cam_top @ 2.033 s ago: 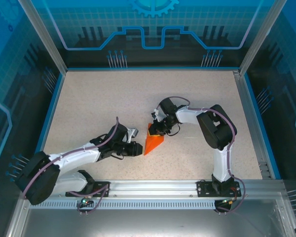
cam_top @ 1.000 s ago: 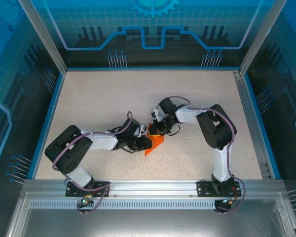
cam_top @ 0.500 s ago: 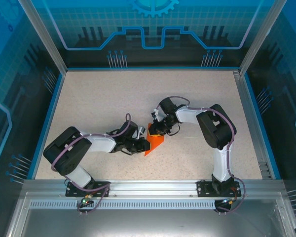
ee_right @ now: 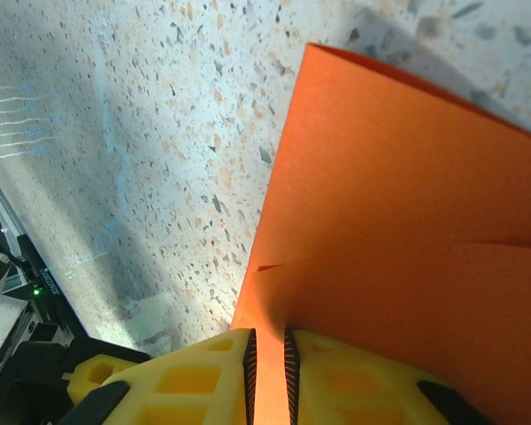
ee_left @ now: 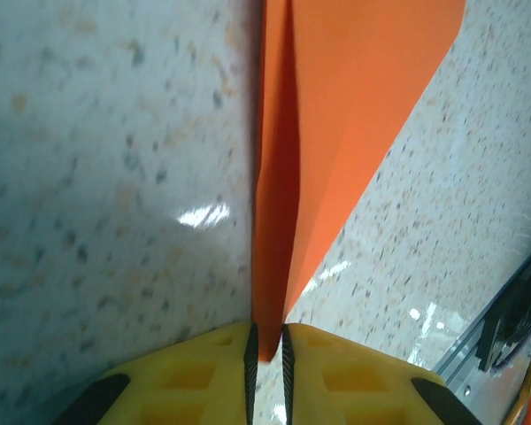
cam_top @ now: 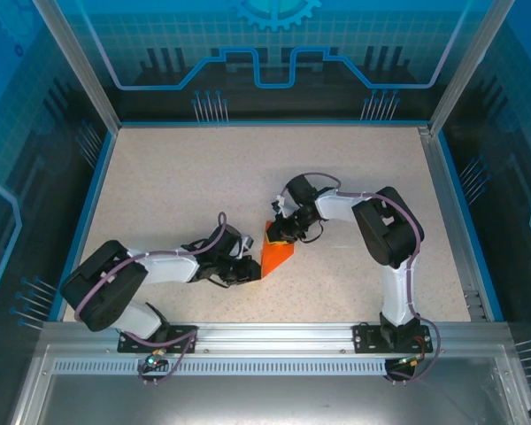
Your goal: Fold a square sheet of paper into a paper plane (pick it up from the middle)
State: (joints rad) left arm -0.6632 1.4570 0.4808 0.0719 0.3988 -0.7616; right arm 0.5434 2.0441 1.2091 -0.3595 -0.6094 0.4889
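Just changed: the left arm has dropped low and swung back. A second ago its elbow stood higher and the left claw (ee_left: 267,343) covered part of the orange paper (cam_top: 277,254); now the whole pointed shape shows again.
Left claw: part open at the paper's narrow near end, with the yellow pads apart on either side of the tip.
Right claw (ee_right: 267,352): part open on the paper's wide far end, in the same spot as before.
Paper: a narrow triangle near the middle of the table (cam_top: 177,177), pointing near-left and with the right claw on it and the left claw at its tip. Its layers stand up as a ridge in the left wrist view. Whether it touches the table cannot be told.
Meaning for the task: the pass over the crease looks still under way and the shape already reads as a dart, so probably only a last fold or moving the claws away remains after it.
Risk: a claw dragging on the paper could shift it or open the fold.
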